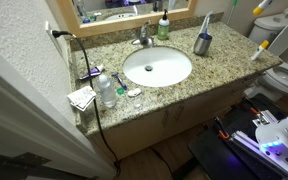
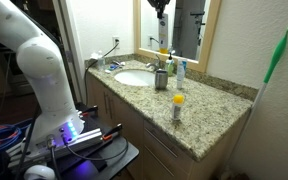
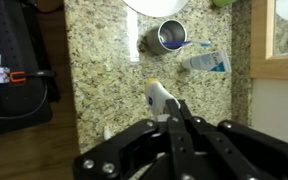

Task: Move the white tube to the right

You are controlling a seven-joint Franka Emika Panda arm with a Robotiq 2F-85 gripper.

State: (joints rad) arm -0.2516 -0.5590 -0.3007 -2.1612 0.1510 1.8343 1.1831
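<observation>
Though cut off low in the wrist view, gripper (image 3: pixel 172 118): fingers nearly closed, holding the yellow-topped white item.
Yellow-topped white item (image 3: pixel 157 98): other end hidden between the fingertips.
Grey metallic cup (image 3: pixel 168 38): beside the sink (image 3: pixel 156 5), which is cropped at the top.
White tube (image 3: pixel 206 63): between cup and the counter's back edge; upright in an exterior view (image 2: pixel 181 70), long axis vertical; cap end too blurred to tell.

The bench (image 3: pixel 109 70) is patterned in speckled tan, brown and black. The sink (image 1: pixel 157 67) is coloured plain white, and the cup (image 3: pixel 169 37) is finished in grey metal. A small item (image 3: pixel 157 93) is marked white with yellow. The tool (image 3: pixel 174 108) is coloured black, the arm (image 2: pixel 39 60) white.
</observation>
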